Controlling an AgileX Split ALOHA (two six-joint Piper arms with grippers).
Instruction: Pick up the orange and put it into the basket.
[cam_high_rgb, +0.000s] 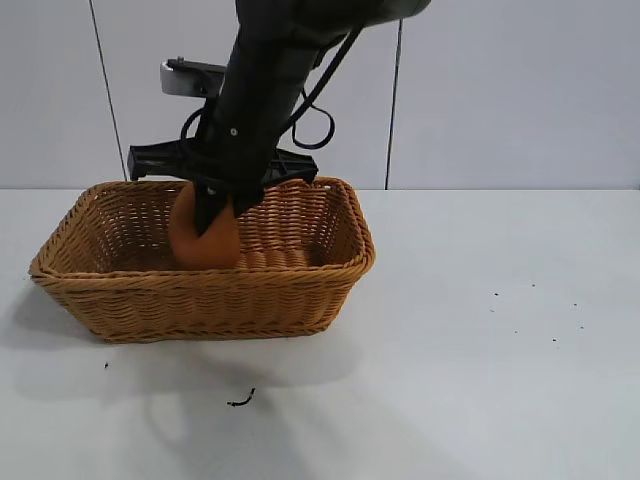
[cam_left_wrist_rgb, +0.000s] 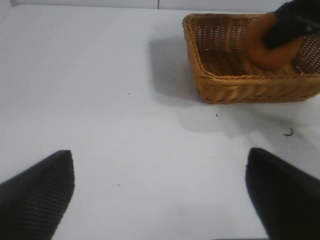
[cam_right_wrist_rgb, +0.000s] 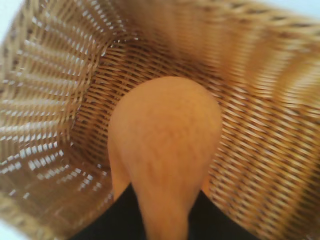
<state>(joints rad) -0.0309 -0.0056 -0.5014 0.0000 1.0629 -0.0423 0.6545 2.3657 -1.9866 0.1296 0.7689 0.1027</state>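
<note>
The tan wicker basket (cam_high_rgb: 330, 290) stands on the white table at the left. My right gripper (cam_high_rgb: 212, 215) reaches down into it and is shut on the orange (cam_high_rgb: 205, 238), holding it inside the basket just above the floor. In the right wrist view the orange (cam_right_wrist_rgb: 165, 145) fills the middle between the dark fingers (cam_right_wrist_rgb: 112, 220), with the basket's woven wall (cam_right_wrist_rgb: 270, 125) all round. My left gripper (cam_left_wrist_rgb: 160, 192) is open and empty above bare table, well away from the basket (cam_left_wrist_rgb: 235, 85); the orange (cam_left_wrist_rgb: 265, 50) and the right gripper show inside the basket there too.
The white table (cam_high_rgb: 480, 350) stretches to the right of the basket and in front of it. A small dark scrap (cam_high_rgb: 240, 401) lies in front of the basket. A light wall stands behind.
</note>
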